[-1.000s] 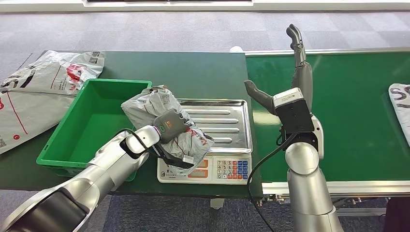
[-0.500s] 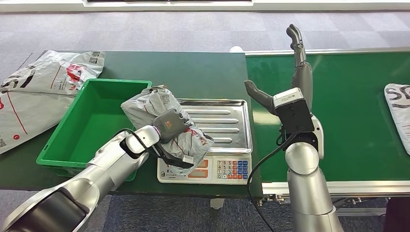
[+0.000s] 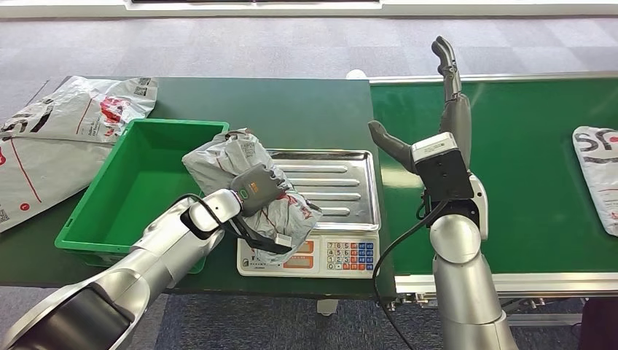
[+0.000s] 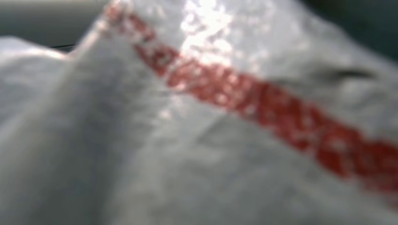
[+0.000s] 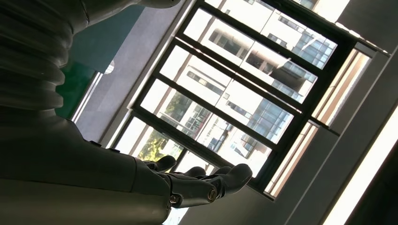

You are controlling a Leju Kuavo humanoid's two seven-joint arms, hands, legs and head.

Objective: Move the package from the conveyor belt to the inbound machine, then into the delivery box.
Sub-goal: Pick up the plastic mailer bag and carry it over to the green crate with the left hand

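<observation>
A crumpled grey package point(image 3: 240, 164) with red print lies across the left part of the scale's steel tray point(image 3: 342, 186) and leans over the rim of the green box point(image 3: 138, 182). My left hand point(image 3: 255, 191) grips it from the front. The left wrist view shows the package's grey plastic and red stripe point(image 4: 263, 108) very close and blurred. My right hand point(image 3: 437, 109) is raised upright over the conveyor belt point(image 3: 525, 182), fingers spread and holding nothing; it also appears in the right wrist view point(image 5: 202, 185) against windows.
Another grey package point(image 3: 596, 175) rides on the belt at the far right. Flat mailer bags point(image 3: 51, 138) lie on the dark table left of the green box. The scale's keypad point(image 3: 350, 257) faces me at the table's front edge.
The package on the belt at the far right has come further into view, moving left. Both arms and the held package have stayed still.
</observation>
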